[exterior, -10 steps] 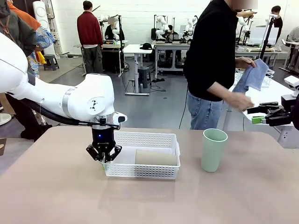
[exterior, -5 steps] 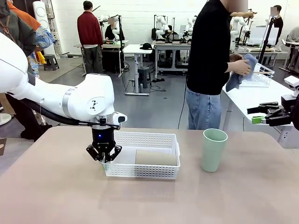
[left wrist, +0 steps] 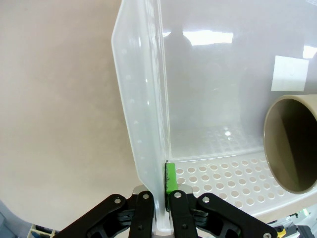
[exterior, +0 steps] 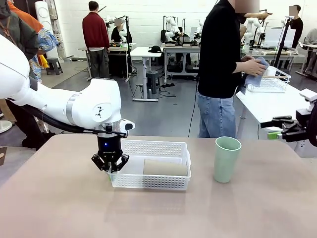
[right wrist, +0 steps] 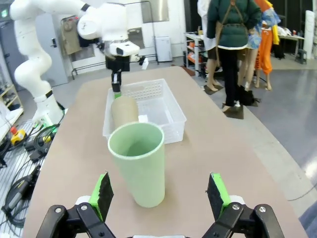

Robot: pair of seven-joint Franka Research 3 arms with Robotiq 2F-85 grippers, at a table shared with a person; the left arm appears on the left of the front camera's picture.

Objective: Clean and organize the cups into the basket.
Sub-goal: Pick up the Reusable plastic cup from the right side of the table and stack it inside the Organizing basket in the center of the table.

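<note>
White lattice plastic forms the basket [exterior: 151, 181], which sits on the tan table [exterior: 59, 198] left of centre. 1 tan-brown cup [exterior: 165, 167] lies on its side inside it, toward the basket's right end as the front view has it. The mint green cup [exterior: 227, 159] stands upright on the table just right of the basket, apart from it, mouth up.

The left gripper [exterior: 110, 168] points straight down at the basket's left end. The left wrist view makes the hold plain. There the left gripper [left wrist: 163, 187] is clenched on the basket's end wall [left wrist: 141, 124], with 1 finger outside and 1 green pad [left wrist: 170, 177] pressed against the inside. That view also looks into the tan cup's open mouth [left wrist: 292, 144], with the cup resting on the smooth floor.

The right gripper [exterior: 270, 128] hangs at the table's right edge, higher than the mint cup and well apart from it. In the right wrist view the right gripper [right wrist: 159, 198] has its 2 fingers spread wide, grasping nothing. The mint cup [right wrist: 138, 163] stands ahead of them. Beyond it lies the basket [right wrist: 171, 114] with the tan cup [right wrist: 124, 110] in it, and the left gripper [right wrist: 116, 84] stands at the basket's far end.

At the far side, a person's hand [exterior: 253, 66] holds a blue cloth [exterior: 257, 78] over a white wire basket [exterior: 270, 85] on another table.
</note>
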